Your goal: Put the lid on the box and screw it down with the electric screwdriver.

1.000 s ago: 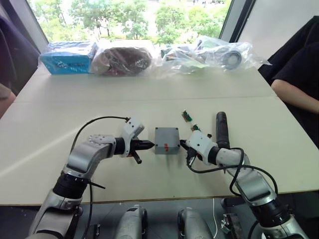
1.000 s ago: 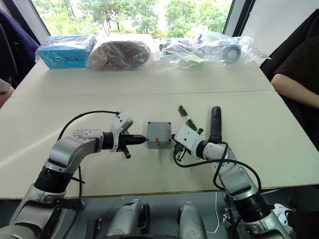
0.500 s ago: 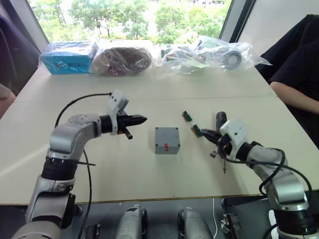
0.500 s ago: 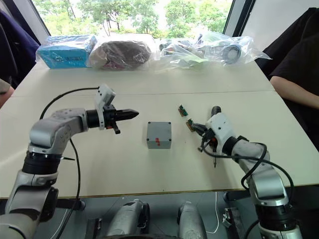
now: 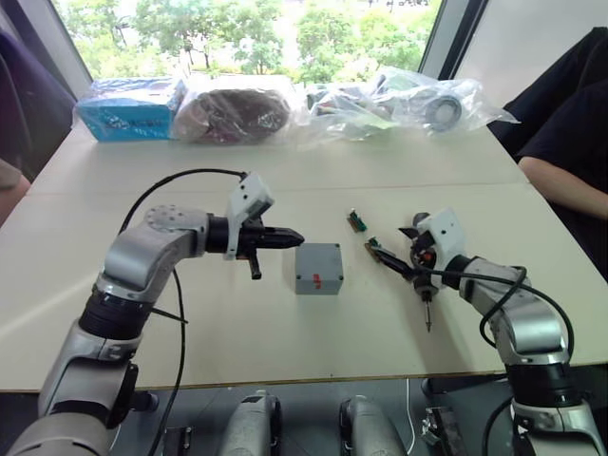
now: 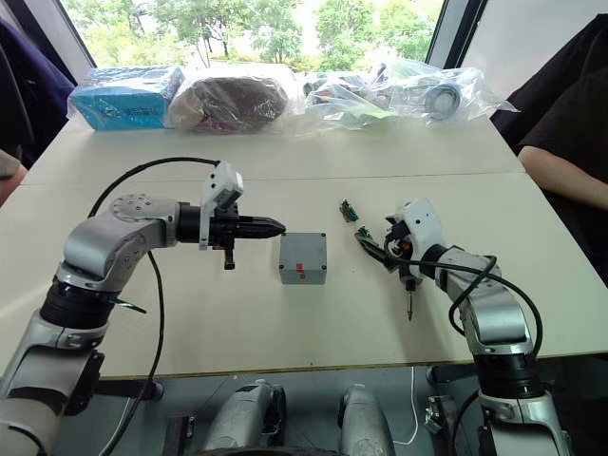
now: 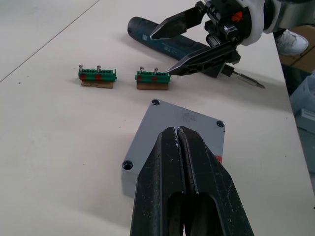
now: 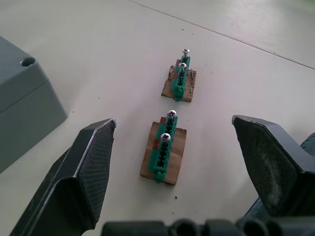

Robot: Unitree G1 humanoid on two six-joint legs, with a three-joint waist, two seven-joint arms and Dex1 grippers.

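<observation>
Left tool (image 5: 296,235) raised beside box (image 5: 318,268), fingers pressed together; lid (image 7: 185,129) seated on box. Right tool (image 8: 182,162) spread wide over green pieces (image 8: 164,152).

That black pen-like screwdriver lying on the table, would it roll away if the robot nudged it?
Probably yes. The electric screwdriver has a round, smooth-looking body and lies flat on the bare table, so a sideways push may roll it. It looks rigid, so it should lift as one stiff piece. Its thin metal bit sticks out and may catch or bend if knocked.
</observation>
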